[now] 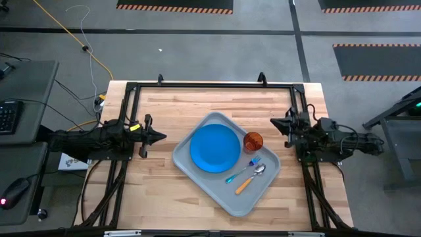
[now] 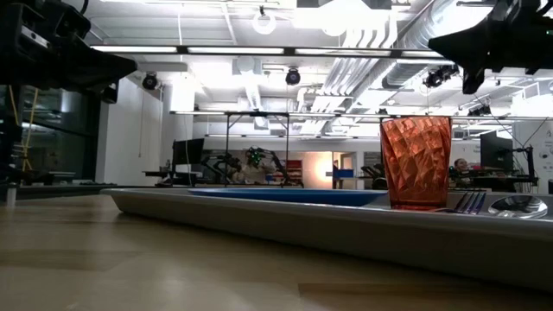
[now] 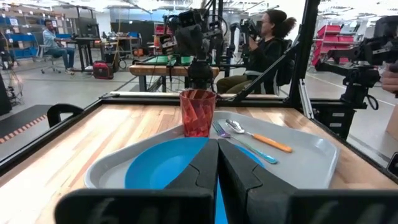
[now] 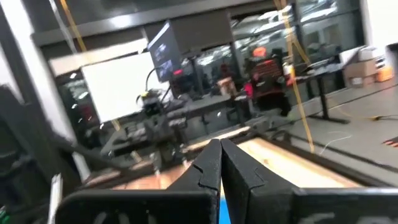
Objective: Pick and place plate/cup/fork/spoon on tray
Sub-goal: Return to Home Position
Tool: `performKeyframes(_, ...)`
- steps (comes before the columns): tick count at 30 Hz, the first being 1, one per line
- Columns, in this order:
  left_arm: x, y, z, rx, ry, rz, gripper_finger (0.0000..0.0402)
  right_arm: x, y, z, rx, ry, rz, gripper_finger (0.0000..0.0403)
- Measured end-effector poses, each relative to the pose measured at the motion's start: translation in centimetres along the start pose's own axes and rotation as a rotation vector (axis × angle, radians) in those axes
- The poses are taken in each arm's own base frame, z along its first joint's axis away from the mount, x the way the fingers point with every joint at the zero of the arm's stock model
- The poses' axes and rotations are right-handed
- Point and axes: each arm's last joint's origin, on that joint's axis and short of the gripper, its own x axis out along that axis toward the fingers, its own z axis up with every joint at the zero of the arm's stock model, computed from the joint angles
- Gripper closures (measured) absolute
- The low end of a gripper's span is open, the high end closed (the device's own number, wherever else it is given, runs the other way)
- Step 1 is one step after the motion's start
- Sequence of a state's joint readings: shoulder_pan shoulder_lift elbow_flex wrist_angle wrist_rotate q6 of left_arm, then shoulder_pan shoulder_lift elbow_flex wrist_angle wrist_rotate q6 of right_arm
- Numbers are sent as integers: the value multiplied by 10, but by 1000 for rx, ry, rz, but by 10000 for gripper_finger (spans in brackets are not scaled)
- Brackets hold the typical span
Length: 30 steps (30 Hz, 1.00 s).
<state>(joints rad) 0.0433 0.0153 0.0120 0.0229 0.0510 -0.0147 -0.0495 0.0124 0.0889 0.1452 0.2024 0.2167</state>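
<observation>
The pale grey tray lies turned at an angle on the table's middle. On it rest the blue plate, the red-orange cup standing upright, the teal-handled fork and the orange-handled spoon. They also show in the left wrist view: plate, cup, spoon, fork. My left gripper is shut and empty, left of the tray. My right gripper is shut and empty, right of the cup, raised above the table.
Bare wooden tabletop lies around the tray. A black frame runs along the far and side edges. People show in the room beyond the table.
</observation>
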Motion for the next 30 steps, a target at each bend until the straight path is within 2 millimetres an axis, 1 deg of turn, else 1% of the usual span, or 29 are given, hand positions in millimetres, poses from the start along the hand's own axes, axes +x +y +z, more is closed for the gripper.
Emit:
performKeyframes(5,0,0,-1,0,10,9,401,0,0,-10,-11,30,54,403)
performKeyframes(8,0,0,-1,0,7,10,401,0,-2,-21,-20,33,74,403)
performKeyframes(19,0,0,-1,0,8,11,401,-1,-4,-38,-111,214,112,403)
performKeyframes(30,0,0,-1,0,8,11,401,-1,-4,-40,-132,228,116,403)
